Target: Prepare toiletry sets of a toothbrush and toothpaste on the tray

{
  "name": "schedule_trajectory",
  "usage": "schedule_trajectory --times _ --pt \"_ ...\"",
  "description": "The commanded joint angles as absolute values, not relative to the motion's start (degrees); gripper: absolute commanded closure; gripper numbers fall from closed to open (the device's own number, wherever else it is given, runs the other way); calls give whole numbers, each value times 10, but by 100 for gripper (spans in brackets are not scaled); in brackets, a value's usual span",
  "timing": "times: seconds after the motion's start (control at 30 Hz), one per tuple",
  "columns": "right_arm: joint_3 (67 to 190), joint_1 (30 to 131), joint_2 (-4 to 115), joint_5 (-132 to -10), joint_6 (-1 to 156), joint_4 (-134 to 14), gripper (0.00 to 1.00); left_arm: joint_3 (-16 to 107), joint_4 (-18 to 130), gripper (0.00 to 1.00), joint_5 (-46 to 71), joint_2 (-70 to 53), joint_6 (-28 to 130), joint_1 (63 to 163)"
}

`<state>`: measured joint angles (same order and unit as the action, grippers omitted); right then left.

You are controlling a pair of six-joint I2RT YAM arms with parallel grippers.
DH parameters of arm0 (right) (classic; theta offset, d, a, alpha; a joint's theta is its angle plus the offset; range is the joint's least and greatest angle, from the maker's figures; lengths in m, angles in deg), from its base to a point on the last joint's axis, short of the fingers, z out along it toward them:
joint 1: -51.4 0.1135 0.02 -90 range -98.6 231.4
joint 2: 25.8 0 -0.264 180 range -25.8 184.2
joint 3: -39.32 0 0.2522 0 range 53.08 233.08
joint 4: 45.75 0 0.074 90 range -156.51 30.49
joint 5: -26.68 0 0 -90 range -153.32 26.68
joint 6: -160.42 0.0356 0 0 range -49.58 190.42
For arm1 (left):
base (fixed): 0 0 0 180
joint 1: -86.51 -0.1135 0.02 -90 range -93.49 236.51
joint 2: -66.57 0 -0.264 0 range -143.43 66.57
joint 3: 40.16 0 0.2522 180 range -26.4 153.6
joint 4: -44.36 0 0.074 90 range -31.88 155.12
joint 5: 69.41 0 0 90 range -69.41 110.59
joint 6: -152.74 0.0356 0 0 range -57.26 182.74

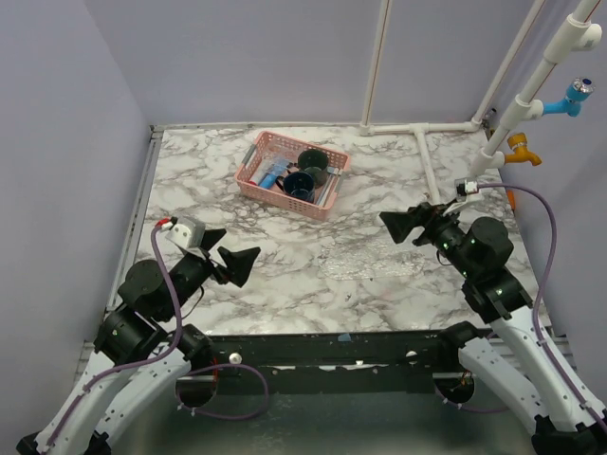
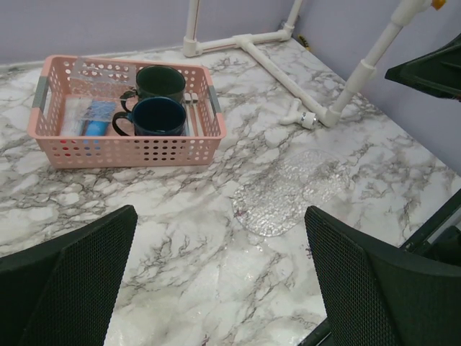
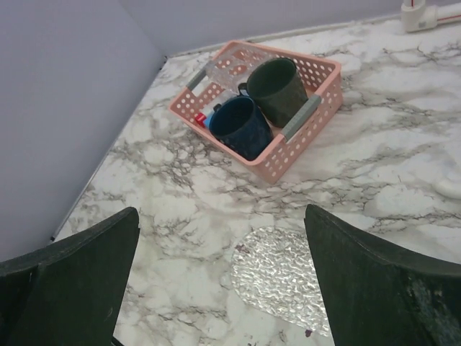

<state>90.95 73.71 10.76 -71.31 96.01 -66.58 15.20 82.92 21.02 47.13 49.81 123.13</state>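
A pink lattice basket (image 1: 248,169) at the back of the marble table holds a navy mug (image 1: 300,186), a dark green mug (image 1: 313,162) and small blue tubes (image 1: 272,175). The left wrist view shows the navy mug (image 2: 158,117), the green mug (image 2: 162,81), the tubes (image 2: 94,118) and slim pale sticks (image 2: 190,106) by the basket's right wall; I cannot tell whether one is the light-blue toothbrush. The clear tray (image 1: 365,260) lies empty between the arms, also in the wrist views (image 2: 288,193) (image 3: 279,277). My left gripper (image 1: 230,248) and right gripper (image 1: 408,216) are open, empty, above the table.
A white PVC pipe frame (image 1: 427,161) lies on the table at the back right and rises along the right wall, with a pipe joint (image 2: 310,117) near the tray. Purple walls close in the left, back and right. The table's front edge runs just before the arm bases.
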Motion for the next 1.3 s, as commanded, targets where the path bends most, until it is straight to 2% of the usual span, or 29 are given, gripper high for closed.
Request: schedule_trajectory --times 0.0,0.2,0.57,0.83,1.0,1.27 --pt "922 739 85 -712 980 -667 0 143 830 1 243 495 496 1233" --pt "925 739 70 -700 986 -665 0 151 845 1 252 484 499 1229" --pt "924 739 110 -763 962 -612 0 148 849 1 264 503 496 1227" --pt "946 739 203 -744 994 -581 9 146 852 1 284 520 489 1222" --pt "969 764 258 -683 1012 -588 13 146 856 1 286 521 486 1222" --pt "1033 854 363 -510 1019 -641 18 150 863 1 292 521 482 1220"
